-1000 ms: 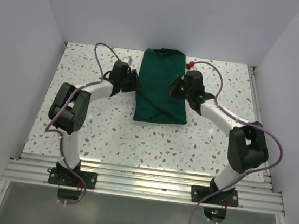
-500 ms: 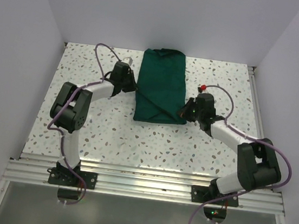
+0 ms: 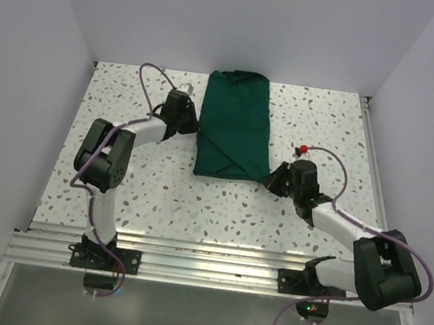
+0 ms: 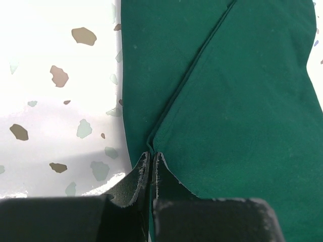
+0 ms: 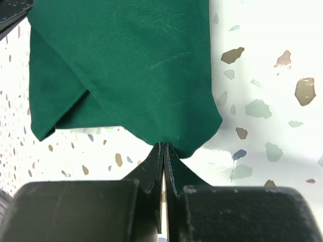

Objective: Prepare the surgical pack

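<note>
Both shut at the dark green folded cloth bundle (image 3: pixel 235 129) lying centre-far, the left gripper (image 4: pixel 151 160) pinches its left edge, the right gripper (image 5: pixel 164 148) is empty by its near-right corner; we fear a shallow pinch slipping under pull.

I'm seeing a white speckled table (image 3: pixel 196 200) with grey and brown flecks, and glare on it in both wrist views. Plain white walls (image 3: pixel 242 23) stand at the table's far, left and right sides. A ribbed aluminium rail (image 3: pixel 212 269) runs along the table's near edge, with a grey panel (image 3: pixel 198 319) just nearer than that.
</note>
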You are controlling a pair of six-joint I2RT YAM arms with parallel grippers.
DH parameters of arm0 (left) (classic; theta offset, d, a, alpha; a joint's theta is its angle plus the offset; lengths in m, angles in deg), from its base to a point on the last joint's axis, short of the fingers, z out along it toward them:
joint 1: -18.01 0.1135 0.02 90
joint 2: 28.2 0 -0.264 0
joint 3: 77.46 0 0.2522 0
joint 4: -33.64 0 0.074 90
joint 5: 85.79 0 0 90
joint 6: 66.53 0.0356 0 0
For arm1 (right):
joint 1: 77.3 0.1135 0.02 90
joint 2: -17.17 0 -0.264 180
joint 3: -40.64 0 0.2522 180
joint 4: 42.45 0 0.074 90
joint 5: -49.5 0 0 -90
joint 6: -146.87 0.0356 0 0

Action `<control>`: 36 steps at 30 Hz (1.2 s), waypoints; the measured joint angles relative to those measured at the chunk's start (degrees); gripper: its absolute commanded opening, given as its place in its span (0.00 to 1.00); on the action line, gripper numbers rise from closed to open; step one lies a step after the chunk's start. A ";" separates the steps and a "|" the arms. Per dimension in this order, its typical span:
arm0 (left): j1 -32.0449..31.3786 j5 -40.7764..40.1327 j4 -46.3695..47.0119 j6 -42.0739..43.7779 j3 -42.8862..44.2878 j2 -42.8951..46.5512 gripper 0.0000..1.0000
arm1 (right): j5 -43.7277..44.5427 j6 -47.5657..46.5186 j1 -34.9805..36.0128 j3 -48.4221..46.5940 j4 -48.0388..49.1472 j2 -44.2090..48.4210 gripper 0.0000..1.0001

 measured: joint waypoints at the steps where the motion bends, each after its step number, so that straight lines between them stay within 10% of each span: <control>1: -0.02 -0.11 -0.02 0.00 0.17 0.00 0.00 | 0.22 -0.09 0.00 0.04 -0.61 0.63 0.00; 17: -0.02 -1.64 -1.11 0.46 1.38 0.00 0.00 | 2.62 -5.95 -0.94 -13.40 -9.05 0.46 0.00; 36: -0.13 -2.29 -1.20 0.50 1.40 -0.02 0.00 | 3.10 -5.70 -0.66 -4.68 -10.75 1.11 0.06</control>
